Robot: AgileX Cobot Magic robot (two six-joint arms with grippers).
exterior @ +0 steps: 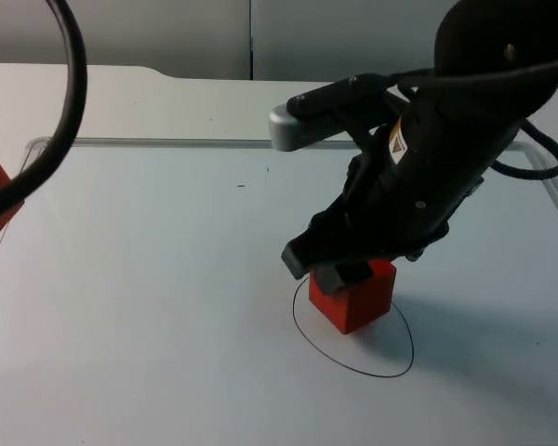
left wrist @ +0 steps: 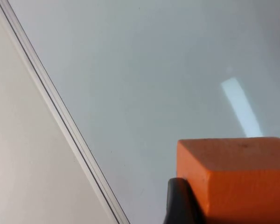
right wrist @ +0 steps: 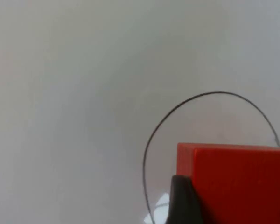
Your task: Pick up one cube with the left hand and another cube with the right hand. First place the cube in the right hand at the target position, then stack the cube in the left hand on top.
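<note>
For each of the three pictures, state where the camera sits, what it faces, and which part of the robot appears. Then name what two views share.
Top view: fixed above, looking down and forward at the white table; right gripper on the red cube in the drawn circle.
Left wrist view: on the left arm, facing the table; fingertip against an orange cube.
Right wrist view: on the right arm; fingertip.
Shared: red cube and circle, top and right wrist.
</note>
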